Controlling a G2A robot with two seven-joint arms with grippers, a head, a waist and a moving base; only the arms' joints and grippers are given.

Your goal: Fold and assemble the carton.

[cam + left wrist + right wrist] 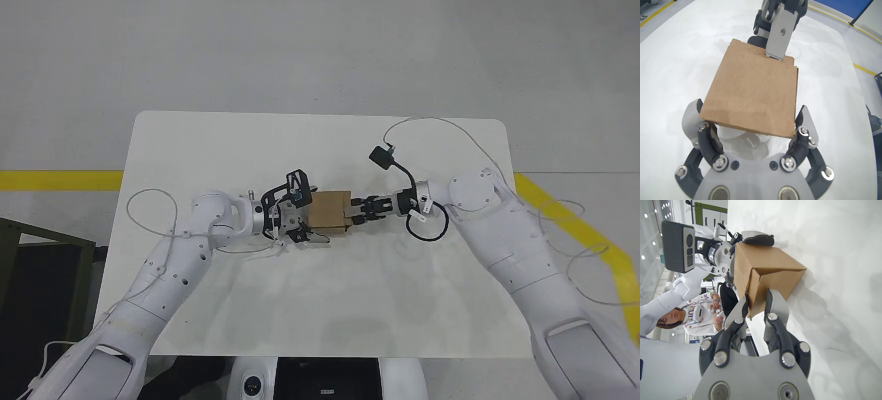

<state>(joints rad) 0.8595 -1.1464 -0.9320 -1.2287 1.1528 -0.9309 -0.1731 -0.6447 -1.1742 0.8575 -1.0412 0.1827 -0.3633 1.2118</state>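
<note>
Fingers [808, 121] of left gripper [749, 107] are clamped across carton [753, 91] — braced for folding | right gripper [757, 295] is open at end flap [776, 281], likely for tucking.

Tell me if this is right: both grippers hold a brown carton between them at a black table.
The table is white, not black; the top view shows it. Only the left gripper holds the brown carton; the right gripper is open at its end flap.
</note>
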